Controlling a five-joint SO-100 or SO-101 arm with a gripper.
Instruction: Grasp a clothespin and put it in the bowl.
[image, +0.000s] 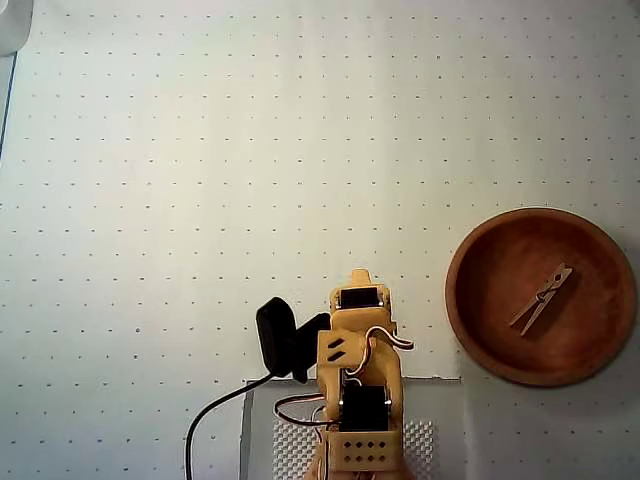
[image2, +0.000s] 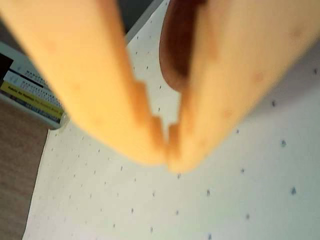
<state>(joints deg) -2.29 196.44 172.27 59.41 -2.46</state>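
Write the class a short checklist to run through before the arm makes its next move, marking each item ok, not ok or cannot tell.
1. Clothespin inside the bowl: ok, it lies on the bowl's floor in the overhead view.
2. Hand empty: ok, the wrist view shows the fingertips meeting with nothing between them.
3. Arm clear of the bowl: ok, it is folded at the mat's lower edge, apart from the rim.
4. Another clothespin on the dotted mat: ok, none in view.
5. Black cable clear of the arm's path: cannot tell.
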